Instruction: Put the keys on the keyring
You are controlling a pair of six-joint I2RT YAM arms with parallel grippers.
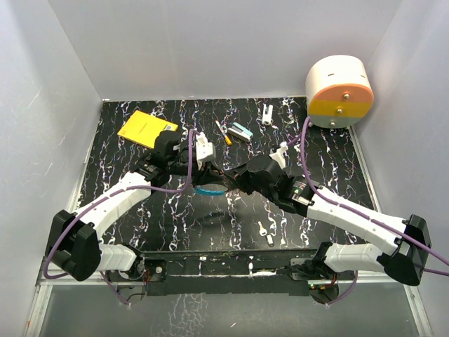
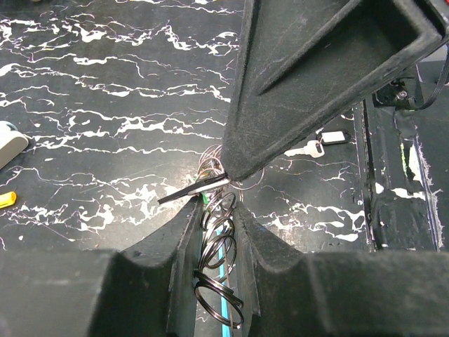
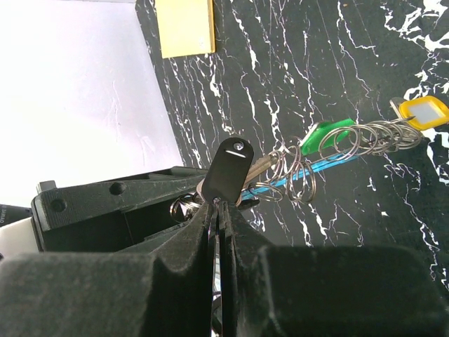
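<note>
My two grippers meet over the middle of the table. My left gripper (image 1: 208, 173) (image 2: 216, 205) is shut on the keyring (image 2: 219, 242), a string of small silvery rings along a bright blue arc (image 1: 208, 190). My right gripper (image 1: 236, 180) (image 3: 219, 204) is shut on a flat black-headed key (image 3: 230, 168) and holds it against the ring end by the left jaws. A green-headed key (image 3: 327, 133) and a yellow-headed key (image 3: 424, 112) hang on the rings (image 3: 351, 144). A small silver key and a small black-and-white piece lie on the table nearer the arm bases.
A yellow pad (image 1: 146, 128) lies at the back left. The orange-and-white stick (image 1: 224, 132), the teal-and-white block (image 1: 242, 132) and a white piece (image 1: 267, 112) lie at the back. A white, orange and yellow drum (image 1: 339, 91) stands at the back right.
</note>
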